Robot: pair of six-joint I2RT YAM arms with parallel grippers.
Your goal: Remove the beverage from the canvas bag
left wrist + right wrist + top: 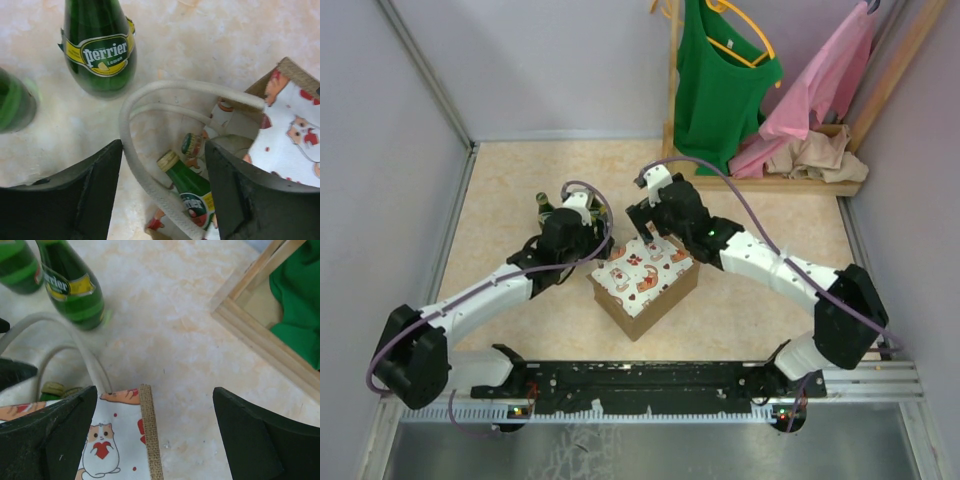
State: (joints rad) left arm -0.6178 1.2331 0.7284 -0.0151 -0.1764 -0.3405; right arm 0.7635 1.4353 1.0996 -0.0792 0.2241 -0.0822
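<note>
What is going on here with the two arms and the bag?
Both arms lean over the canvas bag. The left gripper hangs open above its white handles, and two capped bottles show inside. The right gripper is open at the bag's edge, holding nothing. Two green bottles stand on the table beside the bag.

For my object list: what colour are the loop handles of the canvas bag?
The loop handles are white, shown best in the left wrist view.
</note>
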